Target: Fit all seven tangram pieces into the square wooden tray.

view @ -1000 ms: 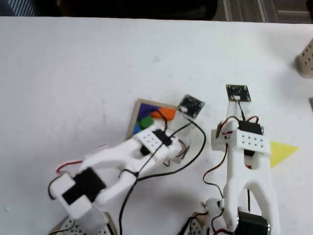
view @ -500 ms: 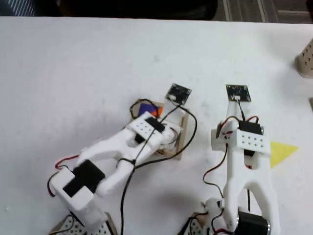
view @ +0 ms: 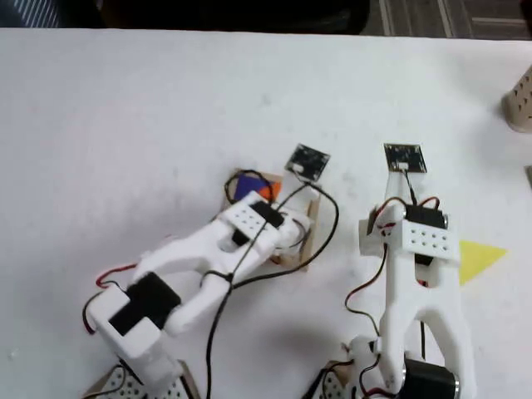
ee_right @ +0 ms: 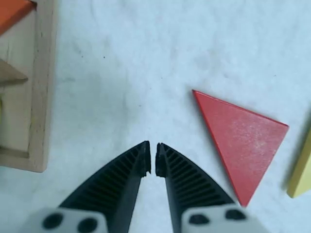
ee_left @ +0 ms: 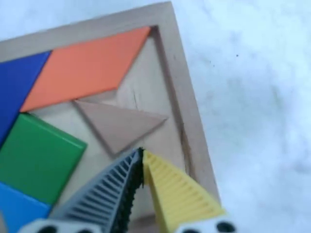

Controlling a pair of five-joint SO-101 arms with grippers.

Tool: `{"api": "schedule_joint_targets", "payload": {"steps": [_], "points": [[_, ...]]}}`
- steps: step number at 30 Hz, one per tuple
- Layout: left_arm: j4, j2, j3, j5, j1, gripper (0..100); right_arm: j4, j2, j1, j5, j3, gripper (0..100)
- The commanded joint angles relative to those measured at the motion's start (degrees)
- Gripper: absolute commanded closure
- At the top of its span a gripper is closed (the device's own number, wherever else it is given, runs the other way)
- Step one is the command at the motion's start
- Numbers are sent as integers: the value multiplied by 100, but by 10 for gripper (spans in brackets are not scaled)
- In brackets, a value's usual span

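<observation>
Left arm: is standing over the tray from the near left side of the table, covering most of it in the high view.
Left claw (ee_left: 142,159): its fingers are pressing together with nothing between them, and the tip is hanging directly over the tray floor.
Tray (ee_left: 185,97): is lying under and ahead of the left claw, with one corner pointing away beyond the tip.
Tan triangle (ee_left: 121,124): is sitting in the tray just ahead of the left claw tip, with bare floor showing around it toward the corner.
Orange parallelogram (ee_left: 87,65): is lying beyond the tan triangle, along the far rim.
Blue piece (ee_left: 17,92), green square (ee_left: 36,158), light blue piece (ee_left: 17,208): are lying off to one side of the left claw, deeper in the tray.
Right claw (ee_right: 152,162): its fingers are closing on nothing, tips all but touching, and it is hovering over bare table between the tray rim and the red triangle.
Red triangle (ee_right: 240,138): is lying flat just beside the right claw, on the side away from the tray and touching neither finger. Its long edge is facing the claw and running roughly along the fingers' direction.
Yellow triangle (view: 478,258): is lying farther out on the same side, beyond the red triangle.
Deciding relation: the right arm is the nearer one. The loose pieces are lying beside its claw, not ahead, so it is probably needing to open and shift sideways away from the tray.
</observation>
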Motion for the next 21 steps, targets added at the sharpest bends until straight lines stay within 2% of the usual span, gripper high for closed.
{"api": "schedule_joint_targets", "payload": {"steps": [1,10,17,21], "points": [[-202,-40,-281,70,163,978,-84,-224,-66,79,-26,974],[-668,84,-316,97,-233,978,-84,-224,-66,79,-26,974],[0,541,-967,105,-444,978,-163,-224,-66,79,26,974],[97,541,-958,105,-479,978,-163,-224,-66,79,26,974]]}}
